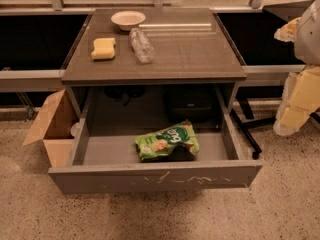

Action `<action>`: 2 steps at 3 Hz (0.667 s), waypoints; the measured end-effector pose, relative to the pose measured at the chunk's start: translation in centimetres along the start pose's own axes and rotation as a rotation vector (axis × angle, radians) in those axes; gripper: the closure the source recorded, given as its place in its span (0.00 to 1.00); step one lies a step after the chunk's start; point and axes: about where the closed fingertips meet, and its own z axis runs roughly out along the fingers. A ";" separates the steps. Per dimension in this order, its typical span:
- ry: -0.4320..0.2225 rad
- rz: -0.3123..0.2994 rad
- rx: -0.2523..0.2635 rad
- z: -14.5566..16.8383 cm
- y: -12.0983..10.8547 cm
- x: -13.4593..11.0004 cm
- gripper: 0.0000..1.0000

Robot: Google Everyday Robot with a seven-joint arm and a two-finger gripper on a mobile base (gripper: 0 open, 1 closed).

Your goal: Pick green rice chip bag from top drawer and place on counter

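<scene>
The green rice chip bag (166, 141) lies crinkled on the floor of the open top drawer (155, 177), a little right of its middle and near the scratched front panel. The drawer is pulled out fully below the counter (190, 54). My arm, pale white and yellow, hangs at the right edge of the view, with my gripper (286, 126) at its lower end. It is to the right of the drawer, outside it, well apart from the bag and level with the drawer's back.
On the counter are a yellow sponge (103, 48), a clear plastic bottle (141, 45) lying on its side, and a pale bowl (128, 19) at the back. A brown cardboard box (50, 126) stands open left of the drawer. Dark table legs (245, 129) run along the floor at the right.
</scene>
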 end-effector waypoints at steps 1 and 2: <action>-0.001 -0.001 0.001 0.0 0.0 0.0 0.00; -0.046 -0.019 -0.024 2.0 -0.1 -0.4 0.00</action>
